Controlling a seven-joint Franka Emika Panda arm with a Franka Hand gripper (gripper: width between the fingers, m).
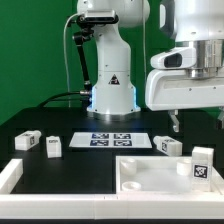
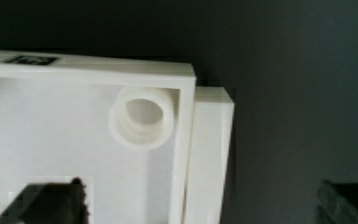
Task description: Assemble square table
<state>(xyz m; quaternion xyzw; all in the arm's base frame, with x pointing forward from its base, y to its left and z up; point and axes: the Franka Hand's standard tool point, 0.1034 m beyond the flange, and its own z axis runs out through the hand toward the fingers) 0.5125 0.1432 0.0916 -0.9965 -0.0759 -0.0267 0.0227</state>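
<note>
Three small white legs sat on the black tabletop [image 1: 60, 125] and a fourth stood in the square slab, each bearing a black-and-white tag. Toward the exterior view's left, one leg [image 1: 27, 141] and a second leg [image 1: 53, 146] lay close together. Toward the exterior view's right, a third leg [image 1: 168, 146] lay just behind the square slab [image 1: 150, 178]. A fourth leg [image 1: 203, 166] stood upright in the slab's front right corner with its tag facing the camera. The slab lay flat at the front of the tabletop, rim up, with its recessed face showing. The marker board [image 1: 112, 140] lay between the two pairs of legs, in front of my base [image 1: 110, 85]. A white bar [image 1: 12, 172] edged the front corner at the exterior view's left.

My fingers [image 1: 176, 122] hung above the slab's side of the scene, clear of it, spread wide and pinching nothing. In the wrist view my two dark fingertips [image 2: 51, 205] stood far apart, with a corner of the slab under the gap. That corner showed a round socket [image 2: 144, 118] just inside the raised rim and a tag [image 2: 30, 60] near the edge. A second white edge [image 2: 220, 150] ran along the outside of the rim; I could not tell what it belonged to.
</note>
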